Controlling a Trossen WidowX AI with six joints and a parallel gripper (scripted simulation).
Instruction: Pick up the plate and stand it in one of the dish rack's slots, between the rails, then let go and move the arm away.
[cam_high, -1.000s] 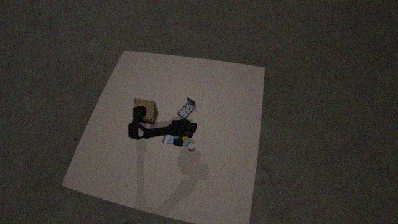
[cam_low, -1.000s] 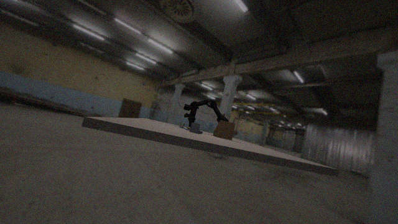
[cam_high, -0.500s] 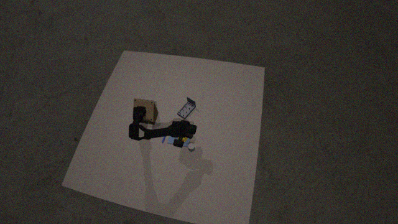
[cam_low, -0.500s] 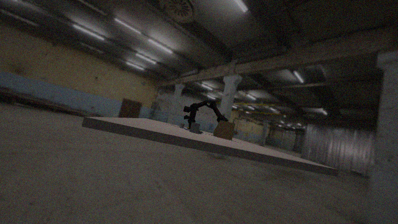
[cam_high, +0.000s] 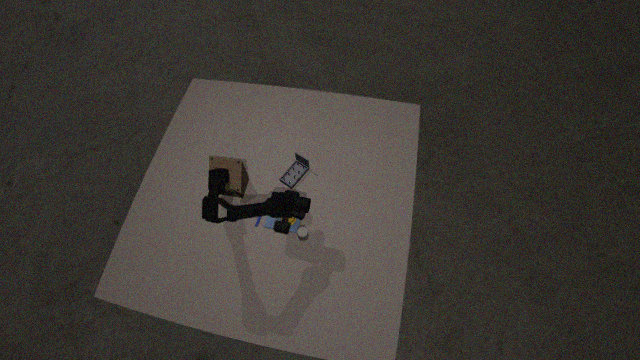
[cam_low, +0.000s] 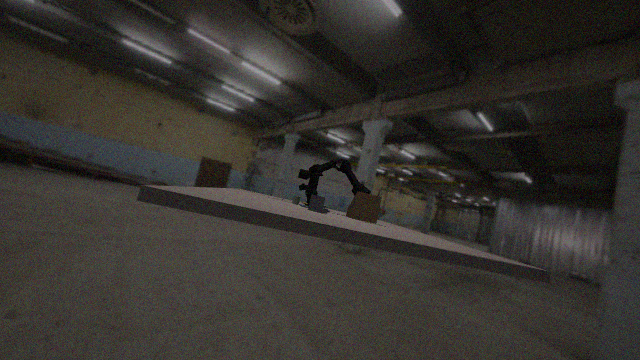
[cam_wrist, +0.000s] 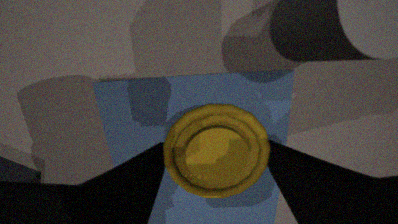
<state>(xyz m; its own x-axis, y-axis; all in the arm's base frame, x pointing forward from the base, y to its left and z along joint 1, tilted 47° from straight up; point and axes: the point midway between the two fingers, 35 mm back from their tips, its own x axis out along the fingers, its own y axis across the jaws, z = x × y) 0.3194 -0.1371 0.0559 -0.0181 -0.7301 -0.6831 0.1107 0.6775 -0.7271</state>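
The small yellow round plate (cam_high: 293, 220) (cam_wrist: 217, 150) lies flat, face up, over a blue mat. My gripper (cam_wrist: 215, 147) points down over it, one black finger against either side of the rim in the wrist view; it looks shut on the plate across its width. The finger pads are partly hidden by the rim. The dish rack (cam_high: 302, 159) (cam_low: 316, 203), a small grey base with dark edges and a raised end panel, stands apart from the plate, beyond the arm. A dark corner of it shows at the wrist view's lower left. Its slots are too small to make out.
The blue mat (cam_high: 269, 223) (cam_wrist: 106, 112) lies under the plate. A whitish cup (cam_high: 302, 232) (cam_wrist: 367, 25) stands close by the mat's edge. A thin blue utensil (cam_high: 258, 221) lies at the mat's other end. The arm rises from a brown box (cam_high: 227, 161) (cam_low: 364, 207).
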